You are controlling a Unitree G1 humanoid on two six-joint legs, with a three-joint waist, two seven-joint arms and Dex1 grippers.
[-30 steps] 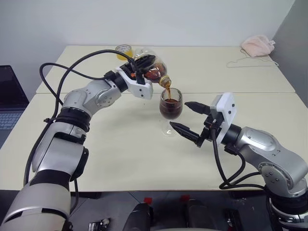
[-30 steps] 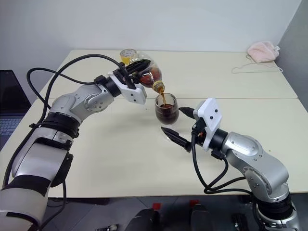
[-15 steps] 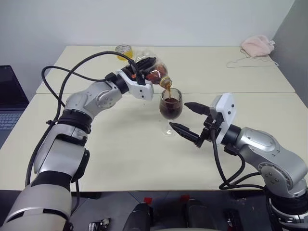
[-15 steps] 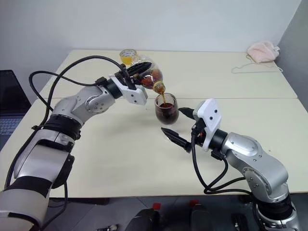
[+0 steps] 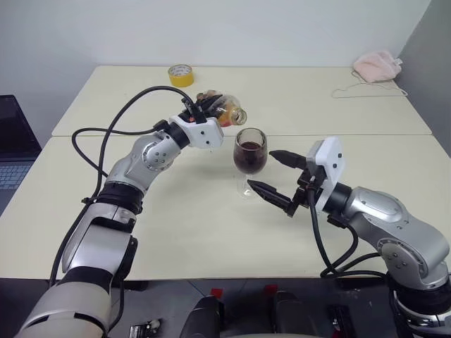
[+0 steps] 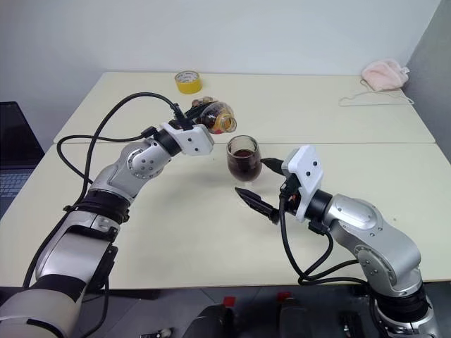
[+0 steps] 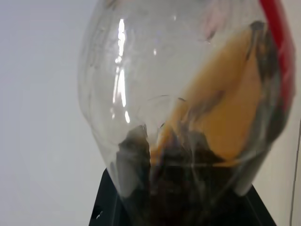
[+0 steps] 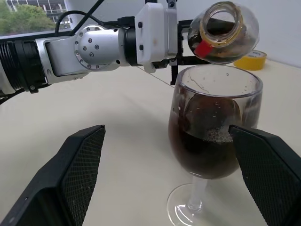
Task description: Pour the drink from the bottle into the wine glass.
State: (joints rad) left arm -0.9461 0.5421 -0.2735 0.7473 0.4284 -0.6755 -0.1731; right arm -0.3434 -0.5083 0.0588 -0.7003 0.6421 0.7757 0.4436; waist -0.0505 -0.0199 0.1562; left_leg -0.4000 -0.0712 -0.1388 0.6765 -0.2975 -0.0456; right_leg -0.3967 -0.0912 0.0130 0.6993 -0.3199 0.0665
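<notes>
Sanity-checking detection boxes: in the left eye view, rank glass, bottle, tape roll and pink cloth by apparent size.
1. Glass
2. Bottle, pink cloth: look alike, unranked
3. Tape roll
Cloth and tape sit farther back, so true sizes are unsure.

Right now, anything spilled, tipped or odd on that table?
No spill shows. The wine glass stands upright, about half full of dark drink. The bottle lies tilted in the shut left hand, mouth beside the rim, not pouring. The right hand is open by the stem.
</notes>
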